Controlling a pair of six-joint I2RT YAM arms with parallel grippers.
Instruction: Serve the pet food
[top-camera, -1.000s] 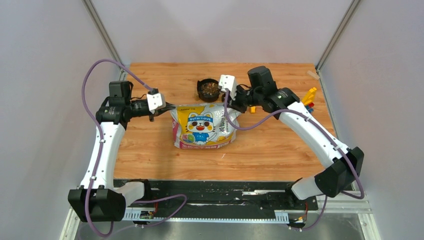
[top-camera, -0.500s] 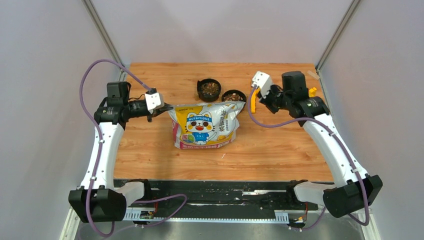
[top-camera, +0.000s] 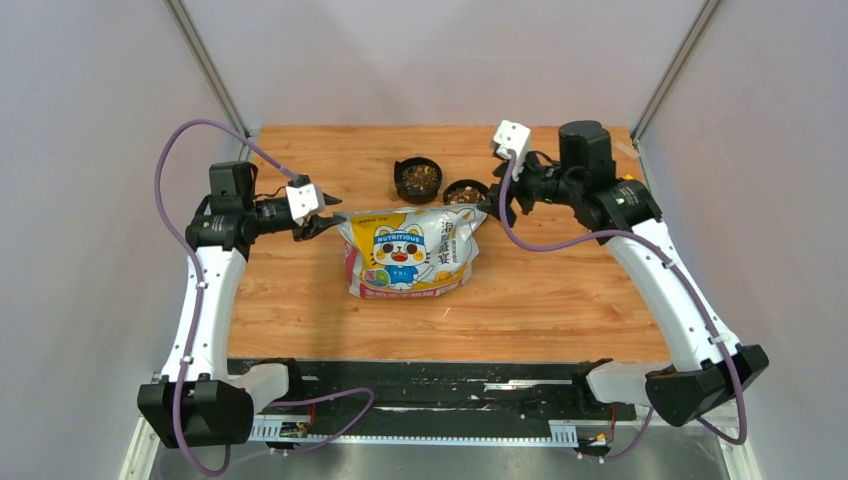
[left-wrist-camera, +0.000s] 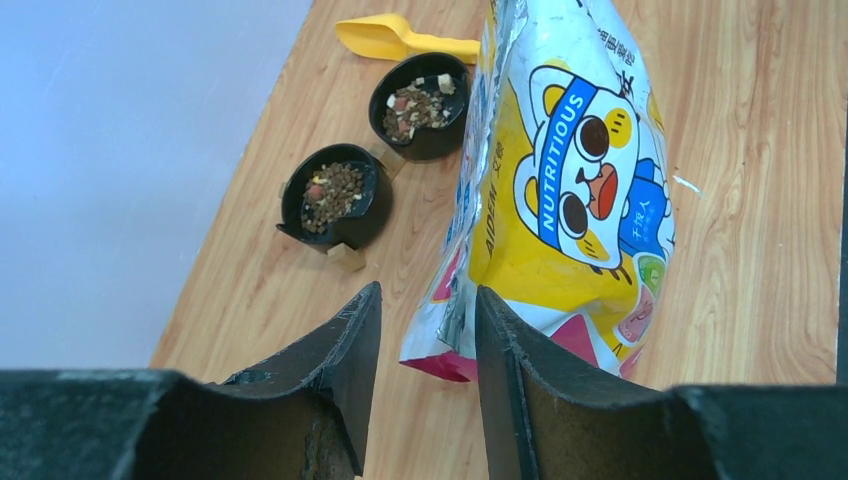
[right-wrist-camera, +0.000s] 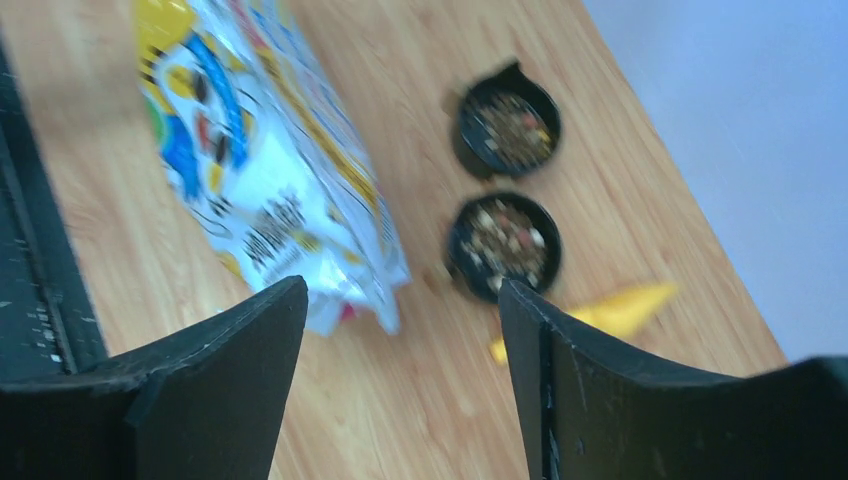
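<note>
Pet food (left-wrist-camera: 333, 190) fills two black bowls, one (top-camera: 417, 178) at the back middle and one (top-camera: 466, 192) to its right. The cartoon-printed bag (top-camera: 408, 250) stands in front of them. My left gripper (top-camera: 325, 215) is open at the bag's left corner (left-wrist-camera: 440, 355), which shows in the gap between the fingers without being pinched. My right gripper (top-camera: 505, 205) is open above the table, right of the bowls, with nothing between its fingers. The yellow scoop (right-wrist-camera: 620, 308) lies on the wood next to the nearer bowl (right-wrist-camera: 503, 245).
The wooden table (top-camera: 560, 290) is boxed in by pale walls at the left, right and back. A black rail (top-camera: 430, 385) runs along the near edge by the arm bases. The scoop (left-wrist-camera: 400, 38) points toward the back wall.
The right gripper moved away from the bowls, then opened. The left gripper opened off the bag's corner and backed slightly left.
</note>
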